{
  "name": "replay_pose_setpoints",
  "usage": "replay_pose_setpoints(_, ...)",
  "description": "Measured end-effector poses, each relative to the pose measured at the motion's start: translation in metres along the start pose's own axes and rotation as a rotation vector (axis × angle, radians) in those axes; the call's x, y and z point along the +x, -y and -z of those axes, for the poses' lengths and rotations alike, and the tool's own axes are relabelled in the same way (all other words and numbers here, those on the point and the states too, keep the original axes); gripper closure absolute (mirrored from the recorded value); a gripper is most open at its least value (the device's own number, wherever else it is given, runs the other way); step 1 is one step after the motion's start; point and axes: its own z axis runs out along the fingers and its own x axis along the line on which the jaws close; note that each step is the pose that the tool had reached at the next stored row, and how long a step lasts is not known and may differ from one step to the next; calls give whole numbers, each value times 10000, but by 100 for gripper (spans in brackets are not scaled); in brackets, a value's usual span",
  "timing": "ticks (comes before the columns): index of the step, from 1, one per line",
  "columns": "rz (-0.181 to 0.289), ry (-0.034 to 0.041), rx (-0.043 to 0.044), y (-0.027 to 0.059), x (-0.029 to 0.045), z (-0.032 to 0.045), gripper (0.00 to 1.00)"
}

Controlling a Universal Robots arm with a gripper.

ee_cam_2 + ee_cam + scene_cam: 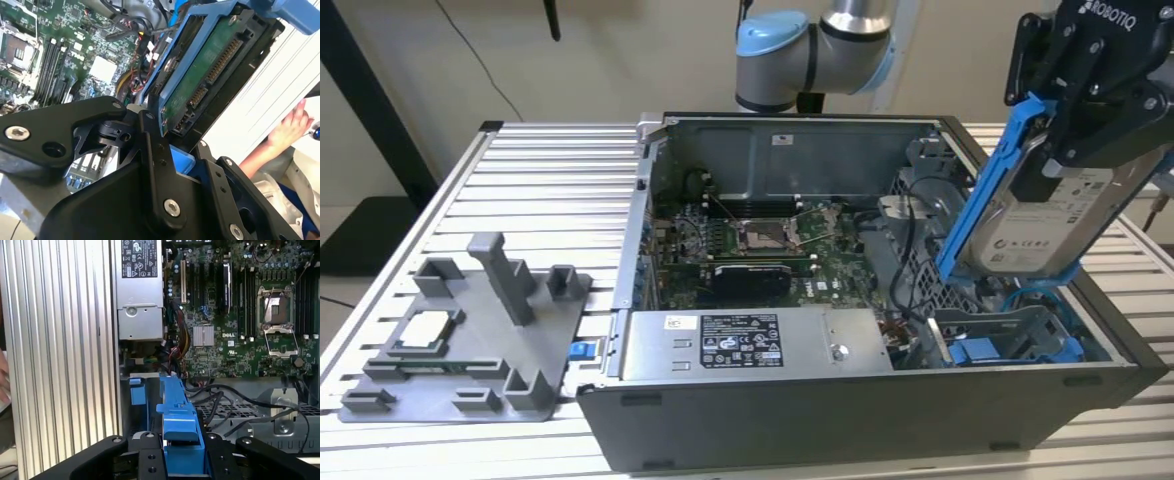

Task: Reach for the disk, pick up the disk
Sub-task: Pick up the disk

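Now the gripper (1067,165) is clamping the disk (1041,225) and holding it in the air at the right of the exterior view, above the right end of the open case (854,420). The disk is hanging tilted, its white label facing the camera, with a blue rail (987,185) running down its left edge and reaching up past the black fingers (1107,120). In the second wrist view the disk (205,75) is sitting at upper centre, showing its green circuit side and connectors, framed by blue plastic, while the black linkage of the gripper (150,150) is filling the lower half; the jaws are pressing on it from both sides, though the contact itself is hard to make out there. A hand (290,127) is showing at the right edge of that view. In the first wrist view the blue rail (177,425) is standing between the fingers (150,455) at bottom centre, with the motherboard (240,315) in the upper right and the silver power supply (140,295) at upper centre. Back in the exterior view, the power supply (747,345) is lying along the case's front edge, a blue bay (1014,345) is sitting below the lifted disk, and a grey fixture (467,340) is resting on the ribbed table (547,170) at lower left, close beside the case.
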Motion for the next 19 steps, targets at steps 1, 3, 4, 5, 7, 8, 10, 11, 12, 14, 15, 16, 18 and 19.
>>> replay_pose_setpoints(1, 20, 1, 0, 1, 9, -16, 100)
replay_pose_setpoints(3, 36, 6, 1, 5, 42, -45, 100)
replay_pose_setpoints(4, 43, 11, 2, 7, 59, -60, 100)
replay_pose_setpoints(5, 52, 15, 3, 8, 75, -74, 100)
replay_pose_setpoints(7, 82, 22, 6, 10, 97, -102, 100)
replay_pose_setpoints(8, 97, 24, 8, 11, 109, -115, 100)
replay_pose_setpoints(10, 127, 28, 17, 13, 131, -136, 100)
replay_pose_setpoints(11, 142, 33, 24, 14, 140, -146, 100)
replay_pose_setpoints(12, 160, 39, 31, 15, 149, -157, 100)
replay_pose_setpoints(14, 194, 45, 48, 17, 168, -174, 100)
replay_pose_setpoints(15, 209, 48, 56, 19, 176, -180, 100)
replay_pose_setpoints(16, 217, 53, 59, 22, 184, -184, 100)
replay_pose_setpoints(18, 219, 59, 59, 22, 187, -185, 100)
replay_pose_setpoints(19, 219, 61, 59, 22, 187, -185, 100)
